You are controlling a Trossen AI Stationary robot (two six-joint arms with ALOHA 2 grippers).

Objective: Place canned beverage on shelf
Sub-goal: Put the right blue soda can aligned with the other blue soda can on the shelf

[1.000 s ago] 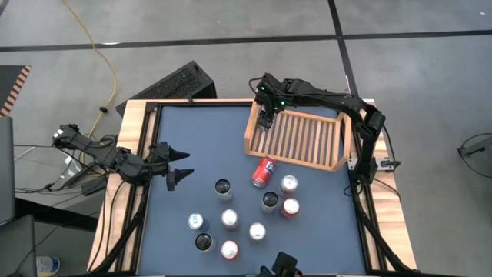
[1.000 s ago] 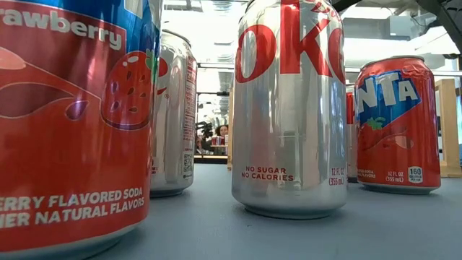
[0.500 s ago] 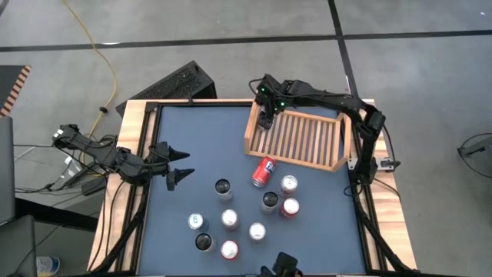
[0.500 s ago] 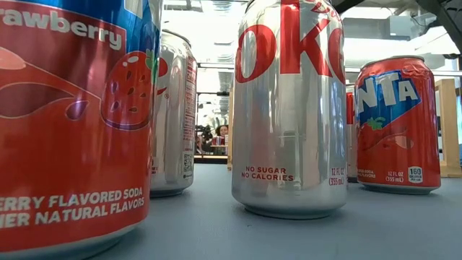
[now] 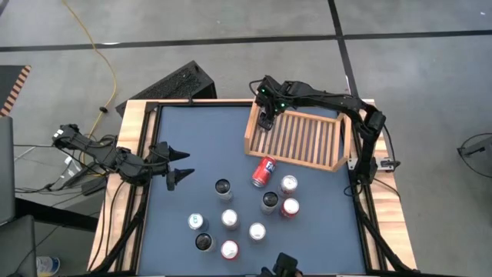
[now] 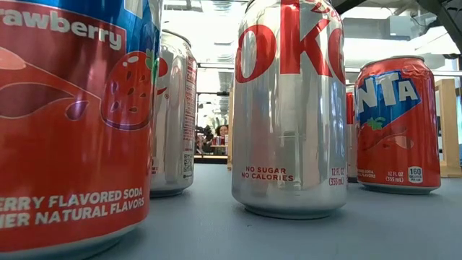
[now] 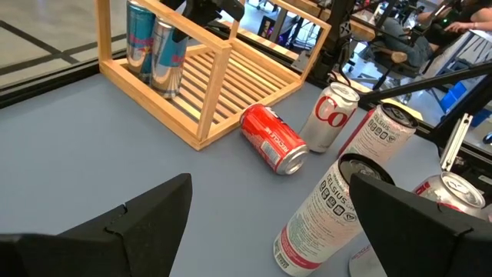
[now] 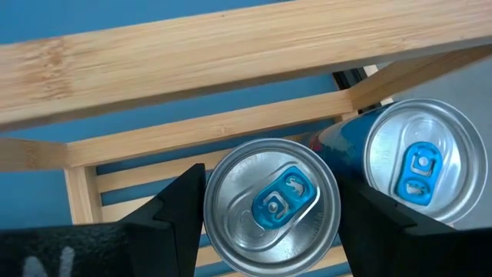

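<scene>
Hovering over the far-left corner of the shelf [image 5: 296, 138], the right gripper [image 8: 265, 204] sits directly above a blue-tabbed can [image 8: 270, 201], fingers straddling its top w/ a dark pad on each side; can't tell if they're pressing the can or just clear of it. A second blue-tabbed can [image 8: 415, 165] stands just beside it in the same corner, both upright on the slats. Left gripper [image 5: 175, 165] waits near the table's left edge, fingers spread, holding nothing. A red can [image 5: 264, 171] lies on its side just in front of the shelf; other cans stand upright nearer the front.
</scene>
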